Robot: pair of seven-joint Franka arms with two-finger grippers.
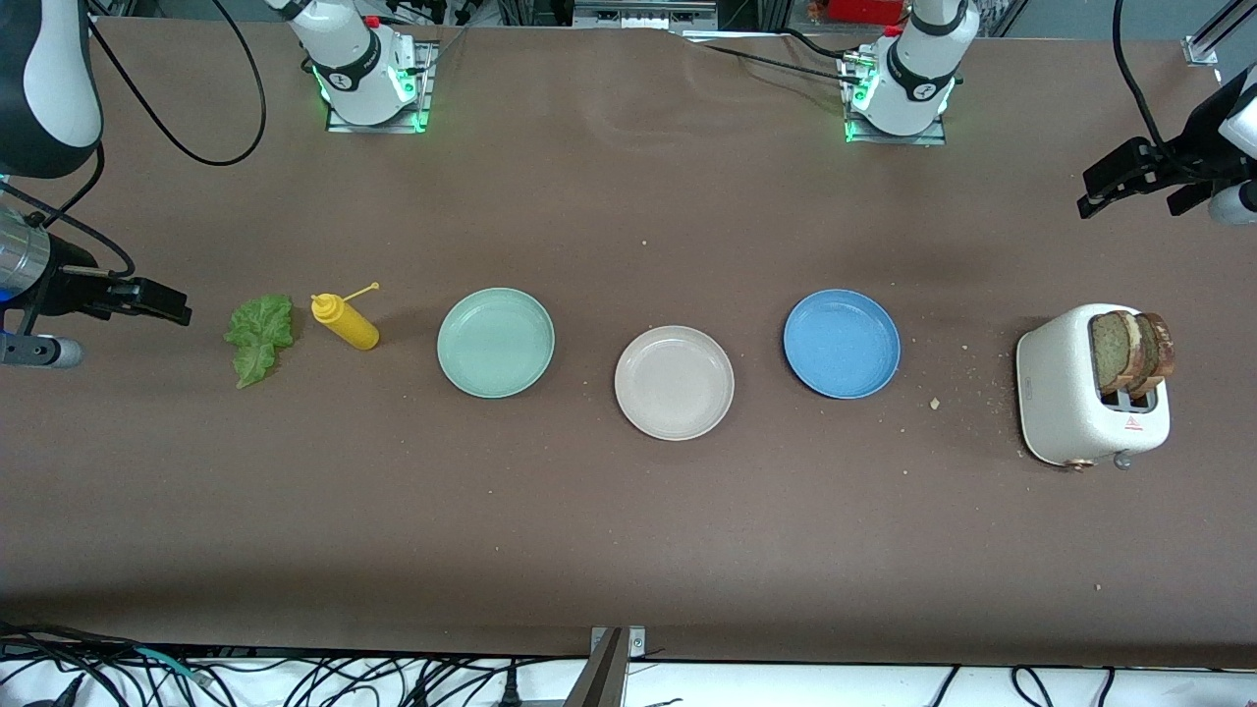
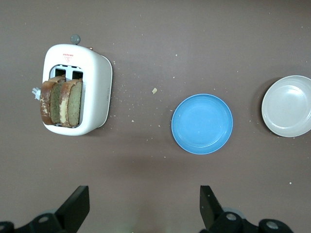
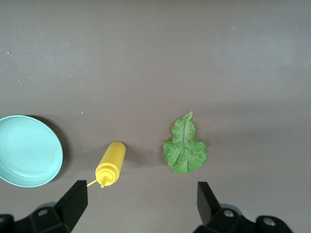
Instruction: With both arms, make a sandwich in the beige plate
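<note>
The beige plate (image 1: 674, 382) lies empty mid-table between a mint-green plate (image 1: 496, 342) and a blue plate (image 1: 842, 343); it also shows in the left wrist view (image 2: 287, 106). Brown-crusted bread slices (image 1: 1131, 352) stand in a white toaster (image 1: 1065, 393) toward the left arm's end, and show in the left wrist view (image 2: 60, 102). A green lettuce leaf (image 1: 260, 337) lies flat toward the right arm's end, and shows in the right wrist view (image 3: 184, 145). My left gripper (image 1: 1129, 191) (image 2: 143, 208) is open and empty, high beside the toaster. My right gripper (image 1: 162, 302) (image 3: 141, 206) is open and empty, up beside the lettuce.
A yellow squeeze bottle (image 1: 346, 320) stands upright between the lettuce and the mint-green plate. Crumbs are scattered between the blue plate and the toaster. Both arms' bases (image 1: 365, 69) stand along the table's edge farthest from the front camera.
</note>
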